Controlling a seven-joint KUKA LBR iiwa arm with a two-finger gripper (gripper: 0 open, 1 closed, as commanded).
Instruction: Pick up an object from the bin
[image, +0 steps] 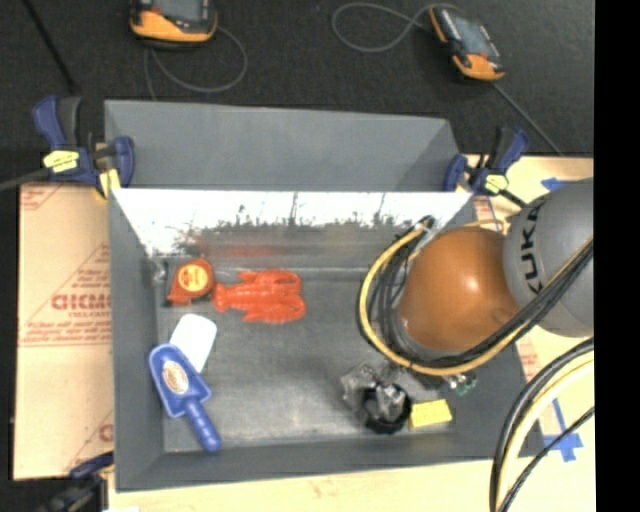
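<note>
Yellow block (430, 415) lies just beside the gripper (383, 403), whose opening I cannot tell; a grasp may nudge it away.

We see the bin (300, 420) as grey sheet metal, matt throughout, its floor dull and faintly scuffed; its far wall looks worn pale, with dark scratch marks along the top. Near the far left corner, the orange-red lobster toy (262, 297) and the round orange tape measure (192, 281) both look like smooth moulded plastic. By the left wall, the blue scoop (180, 385) is plastic too, slightly shiny, and the white piece (195, 335) beside it looks smooth and matt. The orange cover (455, 290) on the wrist is glossy and smooth, ringed by rubbery black and yellow cables (372, 300). The hand (385, 405) looks like dark metal, and the yellow block (430, 415) beside it is matt.
</note>
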